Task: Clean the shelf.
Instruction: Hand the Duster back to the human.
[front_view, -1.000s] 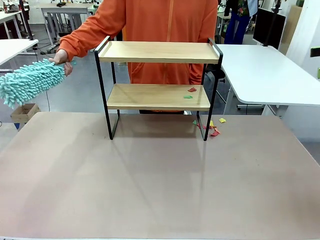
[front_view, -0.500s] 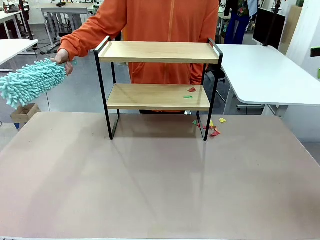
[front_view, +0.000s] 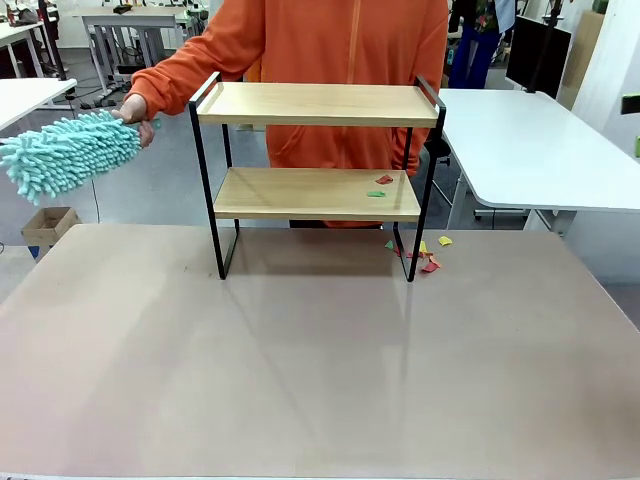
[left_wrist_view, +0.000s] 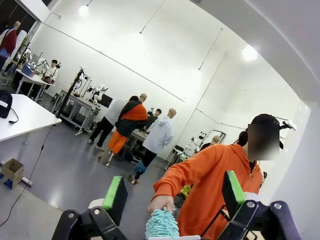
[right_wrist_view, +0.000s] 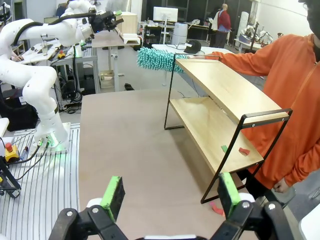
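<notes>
Shelf (front_view: 316, 150) on brown table (front_view: 300, 370), white tables (front_view: 530, 140) behind

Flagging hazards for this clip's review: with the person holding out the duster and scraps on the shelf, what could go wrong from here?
1. The duster hangs off the table's left side in the person's hand; a handover there may miss the open left gripper.
2. Sweeping could push the paper scraps off the shelf onto the scraps on the table.
3. The light shelf might tip.

Light wood shelf (front_view: 315, 104) in black frame, fluffy teal duster (front_view: 68, 152), orange sleeve (front_view: 190, 68).
</notes>
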